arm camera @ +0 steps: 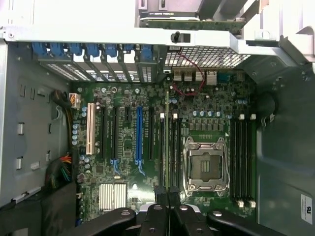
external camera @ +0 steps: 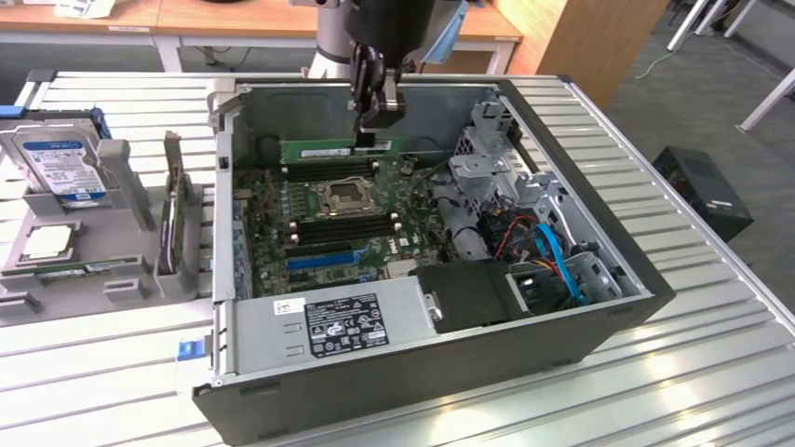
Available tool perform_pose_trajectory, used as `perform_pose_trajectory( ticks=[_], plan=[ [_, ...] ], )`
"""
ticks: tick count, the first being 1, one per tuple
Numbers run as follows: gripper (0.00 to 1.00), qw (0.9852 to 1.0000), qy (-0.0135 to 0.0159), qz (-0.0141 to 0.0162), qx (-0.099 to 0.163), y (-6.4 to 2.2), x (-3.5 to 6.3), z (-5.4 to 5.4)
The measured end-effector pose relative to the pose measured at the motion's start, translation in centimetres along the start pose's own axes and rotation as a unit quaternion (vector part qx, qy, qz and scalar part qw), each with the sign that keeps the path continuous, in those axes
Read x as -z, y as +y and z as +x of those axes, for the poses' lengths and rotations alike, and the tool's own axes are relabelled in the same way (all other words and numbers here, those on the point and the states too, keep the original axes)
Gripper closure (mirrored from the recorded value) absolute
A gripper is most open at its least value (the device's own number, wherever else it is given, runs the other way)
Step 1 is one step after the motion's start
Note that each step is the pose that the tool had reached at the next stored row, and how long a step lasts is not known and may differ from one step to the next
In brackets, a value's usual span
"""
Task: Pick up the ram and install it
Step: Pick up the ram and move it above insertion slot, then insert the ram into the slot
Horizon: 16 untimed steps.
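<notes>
One slatted metal table (external camera: 695,372), wooden desks (external camera: 223,19) behind

You will find the ram (external camera: 333,147), a long, thin green board with a white sticker, clamped level and on edge in the gripper (external camera: 370,136), just above the memory slots (external camera: 326,171).
</notes>
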State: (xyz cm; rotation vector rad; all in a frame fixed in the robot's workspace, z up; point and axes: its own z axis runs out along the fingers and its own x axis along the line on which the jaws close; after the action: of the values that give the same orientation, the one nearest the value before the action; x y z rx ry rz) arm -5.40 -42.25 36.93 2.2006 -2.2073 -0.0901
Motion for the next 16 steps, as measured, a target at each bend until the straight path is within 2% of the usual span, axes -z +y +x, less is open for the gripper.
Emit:
perform_pose_trajectory(
  ticks=[7,16],
  plan=[
    [0.88,1.0000,0.0000,0.0000,0.000,-0.98,0.04,0.00],
    [0.88,1.0000,-0.0001,0.0000,0.000,-1.06,-0.02,-0.01]
  ],
)
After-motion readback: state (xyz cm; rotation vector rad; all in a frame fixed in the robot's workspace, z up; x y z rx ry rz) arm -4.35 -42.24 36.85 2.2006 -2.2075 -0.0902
